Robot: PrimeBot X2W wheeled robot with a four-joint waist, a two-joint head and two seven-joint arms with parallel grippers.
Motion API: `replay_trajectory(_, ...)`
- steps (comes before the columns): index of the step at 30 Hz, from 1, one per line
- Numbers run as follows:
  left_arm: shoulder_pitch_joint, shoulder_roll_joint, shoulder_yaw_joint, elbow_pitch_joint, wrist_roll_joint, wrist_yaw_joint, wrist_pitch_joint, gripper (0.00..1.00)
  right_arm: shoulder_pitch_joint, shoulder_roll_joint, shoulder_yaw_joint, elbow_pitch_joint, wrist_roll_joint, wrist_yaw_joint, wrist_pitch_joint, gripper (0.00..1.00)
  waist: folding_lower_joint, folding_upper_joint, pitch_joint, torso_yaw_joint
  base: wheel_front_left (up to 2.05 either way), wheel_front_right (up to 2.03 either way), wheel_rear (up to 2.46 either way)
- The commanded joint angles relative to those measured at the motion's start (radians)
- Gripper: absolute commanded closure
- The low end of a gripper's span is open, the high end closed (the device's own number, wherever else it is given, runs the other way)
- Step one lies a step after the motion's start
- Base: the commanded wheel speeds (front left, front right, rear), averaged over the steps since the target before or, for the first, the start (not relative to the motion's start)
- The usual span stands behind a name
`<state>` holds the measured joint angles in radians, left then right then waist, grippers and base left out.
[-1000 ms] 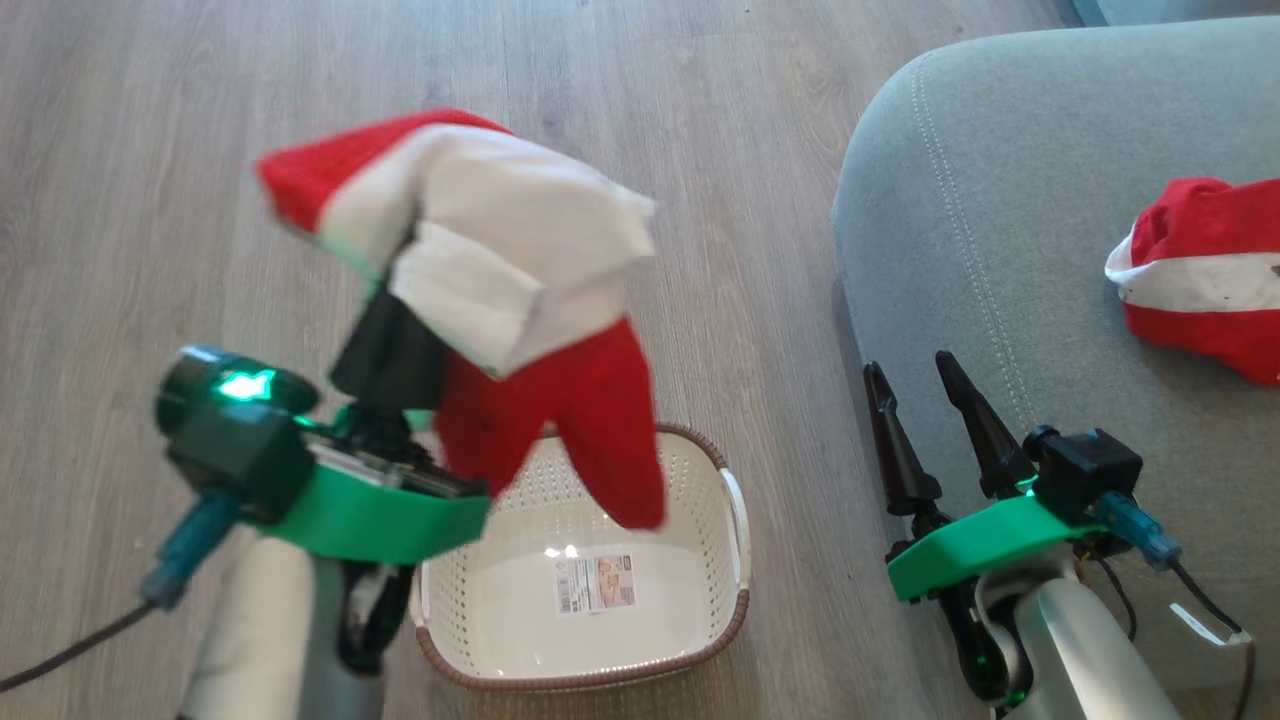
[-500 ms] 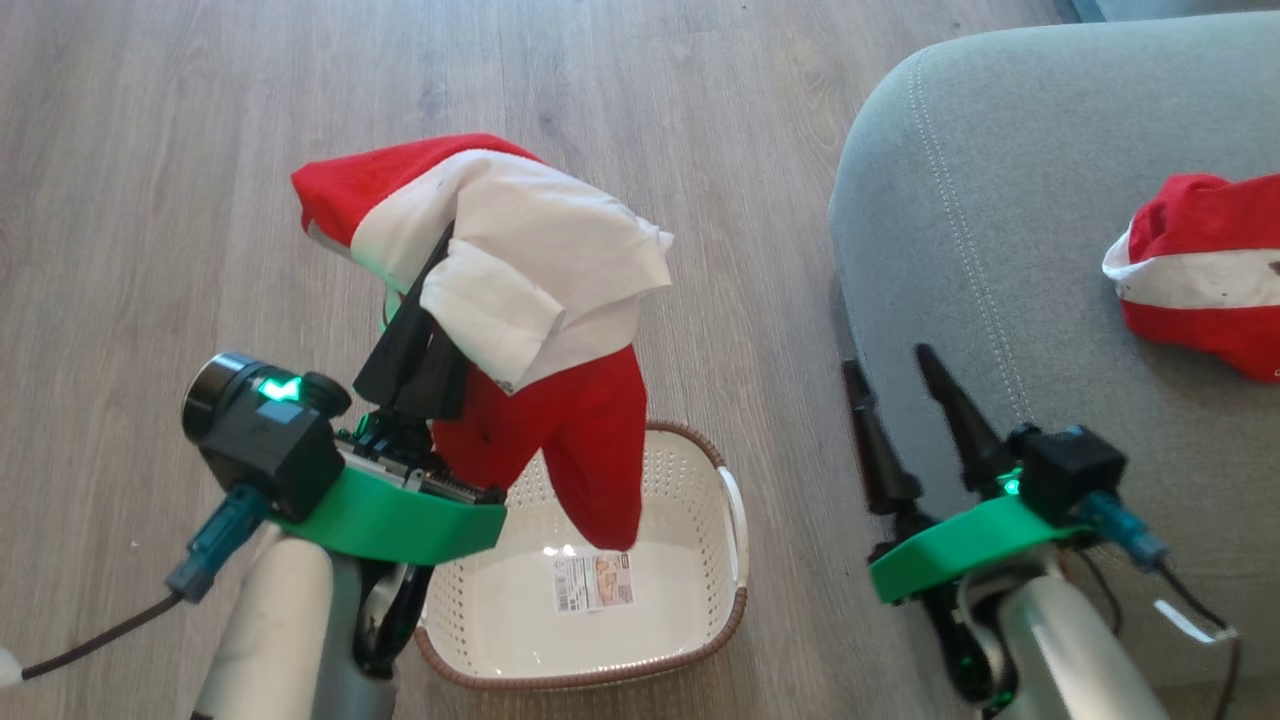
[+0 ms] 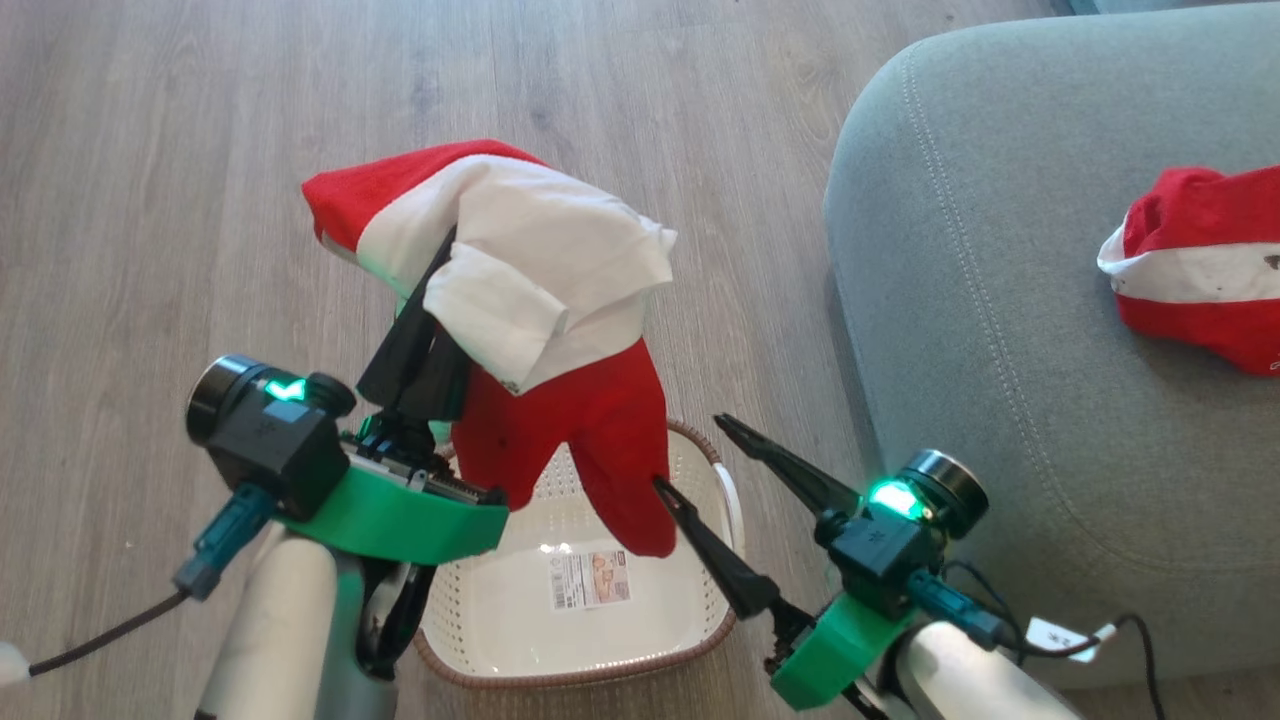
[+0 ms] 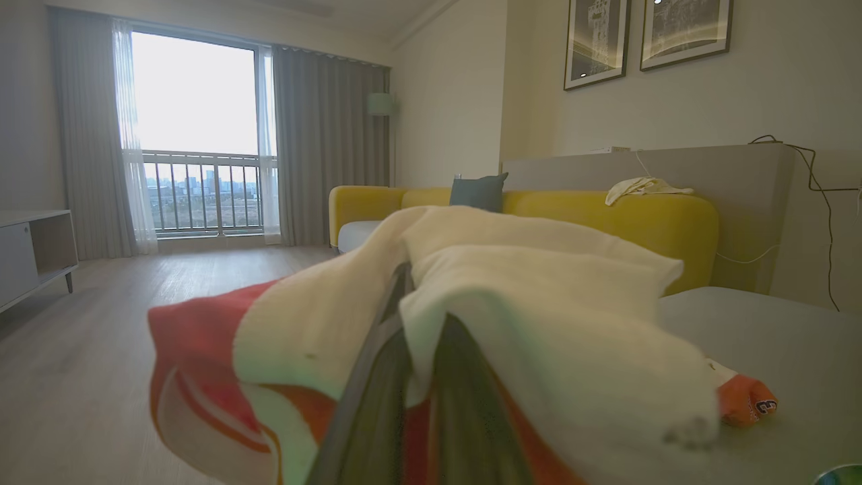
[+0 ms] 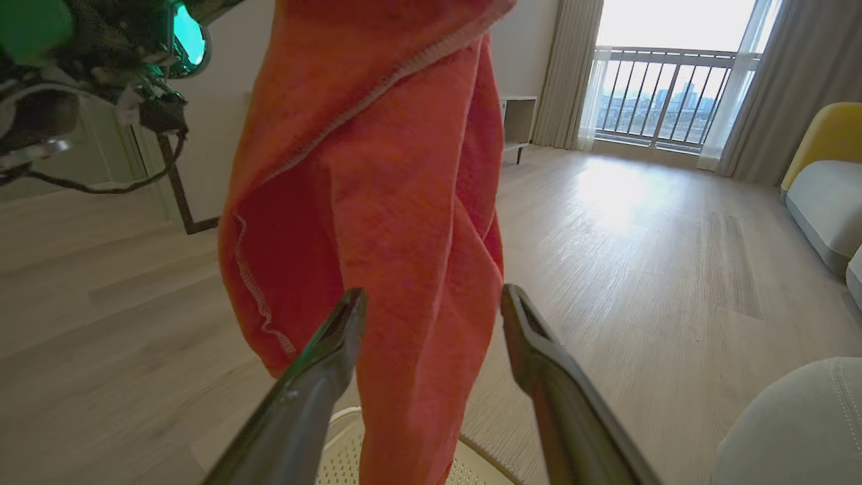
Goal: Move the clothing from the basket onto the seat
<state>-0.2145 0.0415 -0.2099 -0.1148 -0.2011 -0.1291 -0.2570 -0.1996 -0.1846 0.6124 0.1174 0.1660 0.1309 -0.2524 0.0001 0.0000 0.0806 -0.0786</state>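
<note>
Left gripper clamped tight on the red-and-white garment, which drapes over both its fingers and hangs a red tail over the basket just below its wrist; the sticker shows on the basket's bottom. Right gripper spread wide, holding nothing, its fingers on either side of that tail; contact cannot be told. Behind it is the seat, with the second red garment lying on it, well apart. Left fingers point up and away; right fingers slant toward the left arm.
</note>
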Motion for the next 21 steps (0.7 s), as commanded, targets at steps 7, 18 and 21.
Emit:
replay_trajectory(7, -0.06, 0.013, -0.005, -0.032, 0.013, -0.001, -0.005, 1.0, -0.078, 0.01, 0.034, -0.024, -0.043, 0.0, -0.009, 0.0, -0.0001, 0.0, 0.003, 0.01, 0.0, 0.0, 0.0)
replay_trajectory(18, -0.062, 0.013, -0.071, -0.03, 0.003, -0.001, -0.005, 1.0, -0.144, 0.027, 0.085, 0.049, -0.069, 0.0, -0.009, 0.0, -0.0001, 0.0, 0.0, 0.041, 0.0, 0.0, 0.0)
replay_trajectory(21, -0.063, 0.013, -0.087, -0.033, 0.001, -0.001, -0.005, 1.0, -0.171, 0.03, 0.09, 0.079, -0.125, 0.0, -0.009, 0.0, -0.0001, 0.0, 0.001, 0.042, 0.0, 0.0, 0.0)
